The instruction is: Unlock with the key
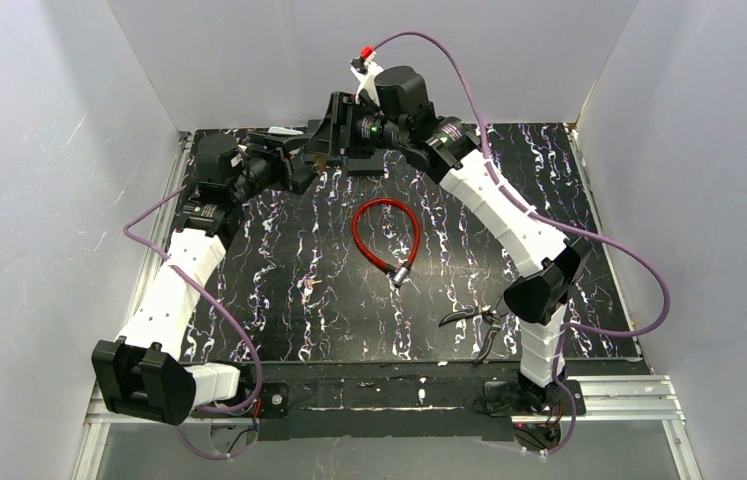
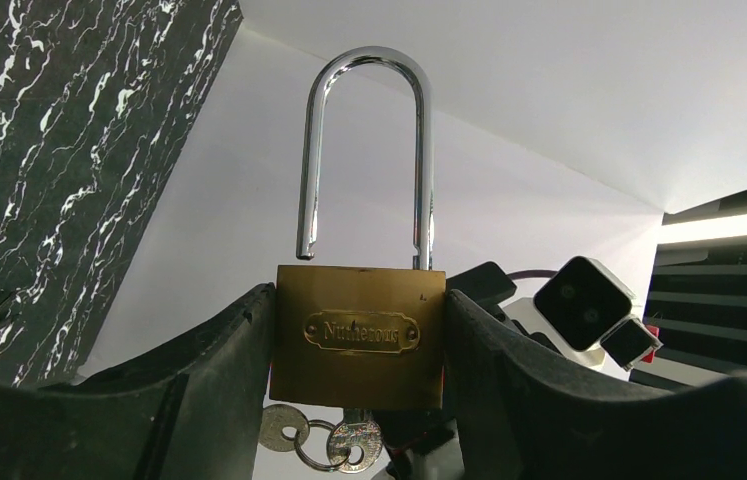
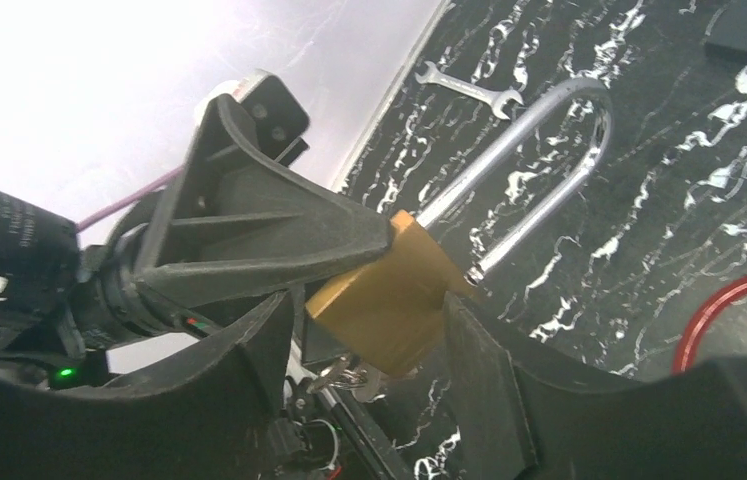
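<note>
A brass padlock (image 2: 357, 335) with a long chrome shackle (image 2: 369, 150) is held by its two sides in my left gripper (image 2: 359, 300), which is shut on it. One shackle leg ends just clear of the body. A key (image 2: 354, 440) sits in the underside of the lock, with a ring and a second key hanging from it. In the top view the padlock (image 1: 319, 158) is at the back of the mat between both grippers. My right gripper (image 3: 367, 320) stands open, its fingers on either side of the padlock's (image 3: 389, 290) lower end and the key (image 3: 349, 375).
A red cable lock (image 1: 386, 235) lies looped at the middle of the black marbled mat (image 1: 279, 300). Pliers (image 1: 479, 325) lie by the right arm's base. A small wrench (image 3: 471, 90) rests near the back wall. White walls close in three sides.
</note>
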Robot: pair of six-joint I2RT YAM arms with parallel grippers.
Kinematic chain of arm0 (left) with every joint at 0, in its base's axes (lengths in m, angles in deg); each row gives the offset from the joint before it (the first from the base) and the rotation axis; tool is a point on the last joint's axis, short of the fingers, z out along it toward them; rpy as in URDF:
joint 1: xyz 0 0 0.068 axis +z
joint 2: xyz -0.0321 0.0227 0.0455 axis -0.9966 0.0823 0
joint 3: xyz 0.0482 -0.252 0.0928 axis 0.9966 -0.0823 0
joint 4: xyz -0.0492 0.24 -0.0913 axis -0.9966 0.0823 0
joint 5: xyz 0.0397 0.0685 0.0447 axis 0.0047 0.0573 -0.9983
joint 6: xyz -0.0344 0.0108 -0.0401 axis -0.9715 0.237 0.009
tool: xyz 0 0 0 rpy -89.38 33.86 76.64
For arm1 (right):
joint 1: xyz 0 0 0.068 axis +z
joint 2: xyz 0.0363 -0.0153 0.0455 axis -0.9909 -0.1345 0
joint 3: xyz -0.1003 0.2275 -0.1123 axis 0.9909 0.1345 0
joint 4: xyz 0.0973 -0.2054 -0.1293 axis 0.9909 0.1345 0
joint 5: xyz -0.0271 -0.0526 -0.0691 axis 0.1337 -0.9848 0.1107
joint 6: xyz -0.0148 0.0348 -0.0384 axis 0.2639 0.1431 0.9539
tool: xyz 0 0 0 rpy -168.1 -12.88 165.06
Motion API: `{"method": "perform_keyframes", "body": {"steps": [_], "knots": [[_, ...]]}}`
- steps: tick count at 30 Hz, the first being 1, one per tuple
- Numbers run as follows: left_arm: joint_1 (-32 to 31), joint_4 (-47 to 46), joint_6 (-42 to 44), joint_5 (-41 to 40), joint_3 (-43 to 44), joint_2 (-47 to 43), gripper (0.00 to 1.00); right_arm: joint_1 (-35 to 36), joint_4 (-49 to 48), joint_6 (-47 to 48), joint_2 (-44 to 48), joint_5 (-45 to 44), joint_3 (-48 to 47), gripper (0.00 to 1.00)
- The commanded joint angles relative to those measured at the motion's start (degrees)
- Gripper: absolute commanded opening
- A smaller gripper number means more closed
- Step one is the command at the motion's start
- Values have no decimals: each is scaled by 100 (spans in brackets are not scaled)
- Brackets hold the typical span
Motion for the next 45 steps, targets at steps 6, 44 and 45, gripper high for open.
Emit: {"method": "perform_keyframes", "body": {"steps": [6,44,45], "knots": [[-53,-388,49,221,259,-236,0,339,767,797,-91,-1002,-605,59],[-175,-388,92,173,243,-249,0,1732,70,2444,-292,-4312,-534,46],[-174,-388,85,169,238,-260,0,1751,51,2471,-268,-4330,-505,41]]}}
